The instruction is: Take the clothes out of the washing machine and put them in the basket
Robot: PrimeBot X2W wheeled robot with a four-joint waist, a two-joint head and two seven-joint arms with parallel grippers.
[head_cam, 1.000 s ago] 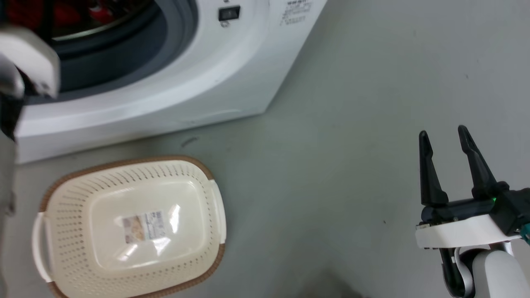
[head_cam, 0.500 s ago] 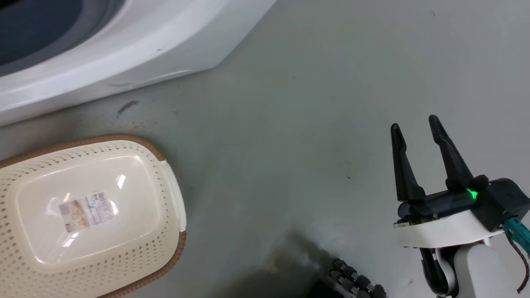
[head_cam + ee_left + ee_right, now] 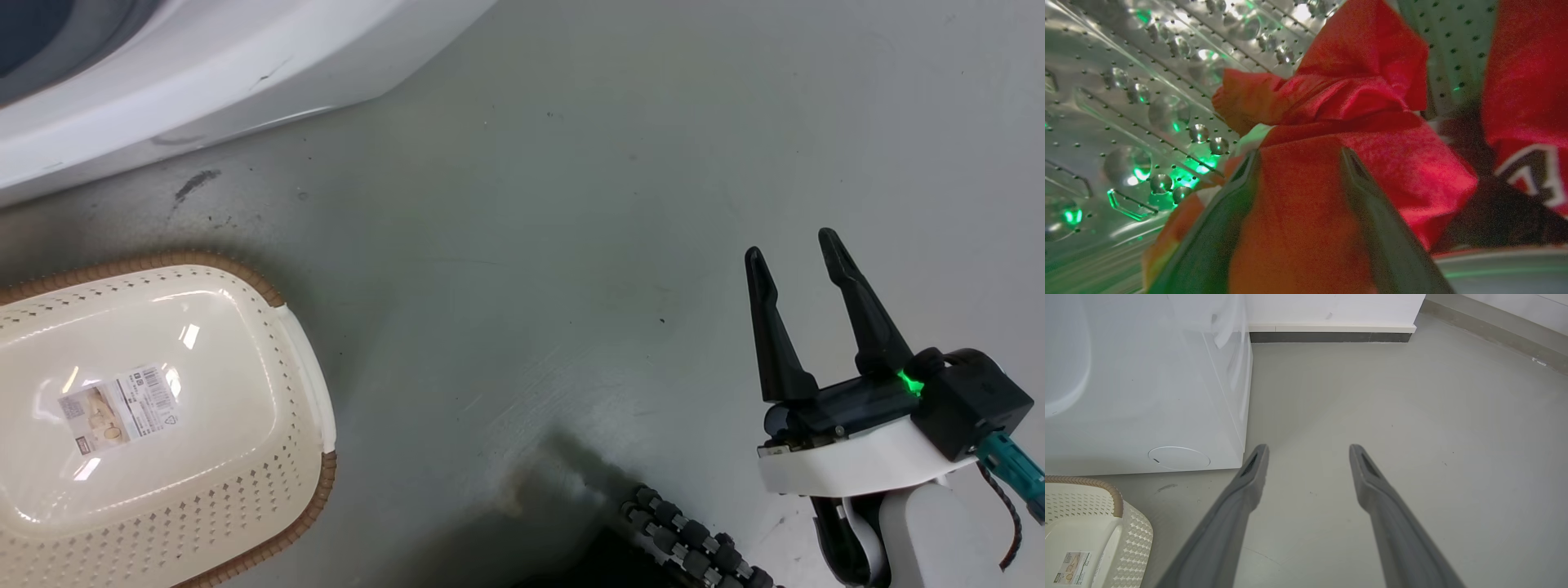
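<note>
- Two fingers of the left gripper are seen spread inside the drum. A fold of the plain red garment is lying between them, not pinched yet by the look of it.
- The lettered red garment is found at 3 o'clock in that wrist view, just beside the plain one. So both clothes are still in the washing machine.
- The right gripper is held spread and empty over bare floor, at 4 o'clock in the head view.
- What's changed in the last second: the whole head view has been shifted. The washing machine is now pushed off to 11 o'clock and the basket to 8 o'clock. That's taken as the camera moving, not the things, probably the body being bent in for the reach. A grab is judged to be next.
- Materials: the cloth is soft, crumpled and matte, and the steel is shiny, dimpled and perforated. The basket is smooth cream plastic with rounded corners, holed sides and a brown woven-look rim. A paper label is stuck on its otherwise bare bottom.
</note>
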